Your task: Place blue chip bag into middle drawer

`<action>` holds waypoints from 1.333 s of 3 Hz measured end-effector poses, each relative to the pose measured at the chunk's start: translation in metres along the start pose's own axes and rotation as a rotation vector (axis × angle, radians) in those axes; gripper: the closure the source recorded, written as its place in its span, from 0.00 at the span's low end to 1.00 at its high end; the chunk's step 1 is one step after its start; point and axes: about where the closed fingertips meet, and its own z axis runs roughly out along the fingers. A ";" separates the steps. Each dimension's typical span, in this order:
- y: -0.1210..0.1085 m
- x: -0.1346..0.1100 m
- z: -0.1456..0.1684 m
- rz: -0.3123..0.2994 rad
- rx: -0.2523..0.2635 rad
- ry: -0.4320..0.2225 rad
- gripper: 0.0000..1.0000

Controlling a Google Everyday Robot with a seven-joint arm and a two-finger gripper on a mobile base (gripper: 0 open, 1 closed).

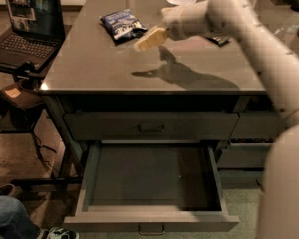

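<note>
Jaws are wide open; tan-tipped white gripper [149, 39] is hovering just beside crinkly dark-blue chip bag [121, 25]; wide grey-green middle drawer [149, 222] is standing open, bare.

Dim room, grey cabinet table [89, 68]
An open laptop [27, 21] glowed at ten o'clock; bare brown floor [20, 153] lay at eight; the gripper [149, 38] hung over the glossy, light-streaked tabletop near twelve.

The blue chip bag [122, 26], dark blue with white print, lies on the tabletop [89, 68] at far left. The gripper [149, 39] hovers just right of it. The middle drawer [149, 178] stands pulled open below.
</note>
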 end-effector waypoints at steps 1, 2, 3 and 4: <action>-0.025 0.021 0.010 0.051 0.017 -0.031 0.00; -0.025 0.021 0.010 0.051 0.017 -0.031 0.00; -0.036 0.013 0.026 0.004 0.069 0.032 0.00; -0.049 -0.018 0.054 -0.101 0.110 0.120 0.00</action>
